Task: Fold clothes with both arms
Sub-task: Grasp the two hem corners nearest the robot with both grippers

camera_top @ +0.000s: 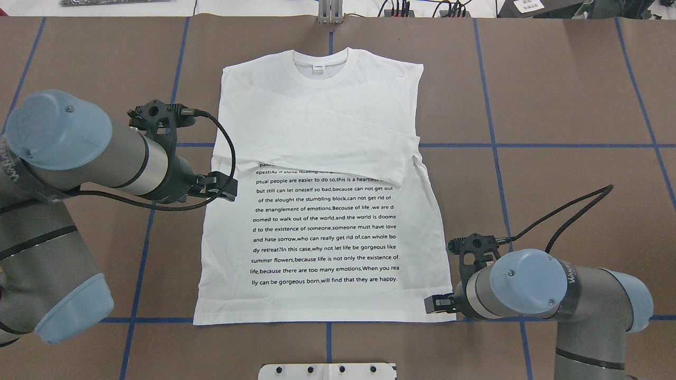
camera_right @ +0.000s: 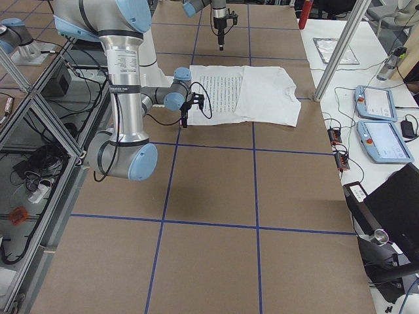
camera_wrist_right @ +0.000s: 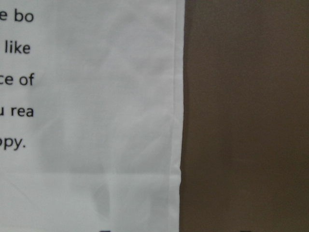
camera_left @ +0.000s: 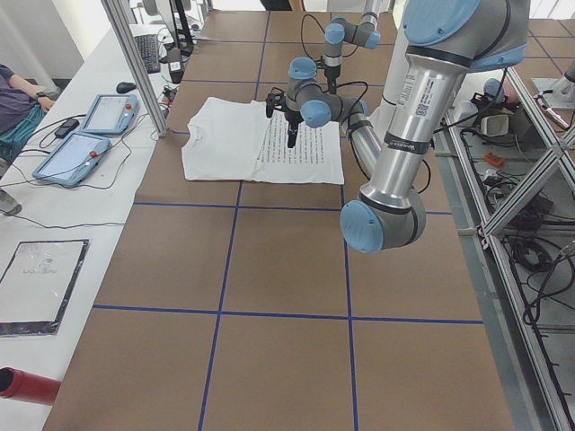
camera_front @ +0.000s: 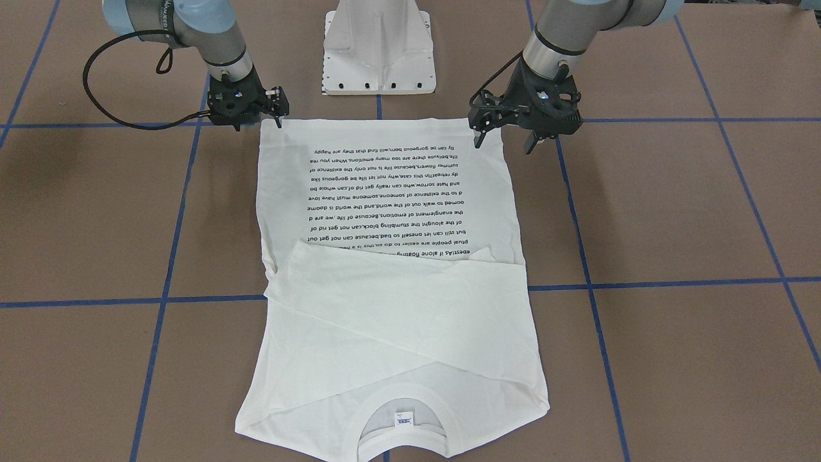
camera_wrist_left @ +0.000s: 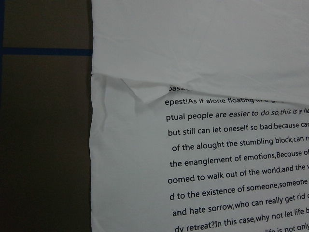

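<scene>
The white T-shirt (camera_front: 385, 321) lies flat on the brown table with its black text facing up. Its sleeves are folded in across the chest. The collar (camera_top: 330, 66) points away from the robot. My left gripper (camera_front: 505, 141) hangs open and empty above the shirt's left edge; it also shows in the overhead view (camera_top: 222, 187). The left wrist view shows that edge and the sleeve fold (camera_wrist_left: 140, 92). My right gripper (camera_front: 260, 119) is low at the hem's right corner (camera_wrist_right: 176, 179), open and empty. It shows in the overhead view (camera_top: 437, 304) too.
The white pedestal base (camera_front: 378, 51) stands just behind the hem. Blue tape lines (camera_top: 496, 145) grid the table. Two tablets (camera_left: 94, 130) and a red cylinder (camera_left: 27, 386) lie on the side bench. Cables (camera_top: 412, 8) sit at the far edge.
</scene>
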Controlling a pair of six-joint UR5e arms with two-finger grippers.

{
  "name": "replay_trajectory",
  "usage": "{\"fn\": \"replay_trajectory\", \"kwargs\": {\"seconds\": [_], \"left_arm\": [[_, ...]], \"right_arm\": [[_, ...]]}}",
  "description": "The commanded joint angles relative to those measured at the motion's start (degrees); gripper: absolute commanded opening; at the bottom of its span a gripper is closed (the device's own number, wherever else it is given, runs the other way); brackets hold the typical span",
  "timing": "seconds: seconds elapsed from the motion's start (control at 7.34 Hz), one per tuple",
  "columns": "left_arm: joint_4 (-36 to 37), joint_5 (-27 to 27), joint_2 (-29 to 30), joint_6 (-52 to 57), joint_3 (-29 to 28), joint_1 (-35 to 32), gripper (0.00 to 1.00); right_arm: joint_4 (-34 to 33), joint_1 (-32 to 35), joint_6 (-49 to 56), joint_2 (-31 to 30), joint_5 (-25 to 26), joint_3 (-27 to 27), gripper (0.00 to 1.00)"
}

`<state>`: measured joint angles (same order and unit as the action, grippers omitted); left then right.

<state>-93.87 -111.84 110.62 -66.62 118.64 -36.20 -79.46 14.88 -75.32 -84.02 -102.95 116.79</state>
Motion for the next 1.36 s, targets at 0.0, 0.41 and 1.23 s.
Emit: {"fn": "replay_trajectory", "kwargs": {"seconds": [0.0,0.41,1.23], "left_arm": [[0.0,0.05,-0.05,0.0,0.01,-0.01,1.0],[0.0,0.05,-0.06,-0.09,0.45,-0.1,1.0],[0.18,0.05,0.03,-0.26,0.1,-0.01,1.0]], "right_arm": [[-0.09,-0.73,-0.01,0.52,-0.32,-0.86,0.76],[0.0,-1.35,-0.01,0.52,-0.93,-1.04,0.67],[0.0,-1.44,-0.01,0.69,-1.55,0.1,0.0]]}}
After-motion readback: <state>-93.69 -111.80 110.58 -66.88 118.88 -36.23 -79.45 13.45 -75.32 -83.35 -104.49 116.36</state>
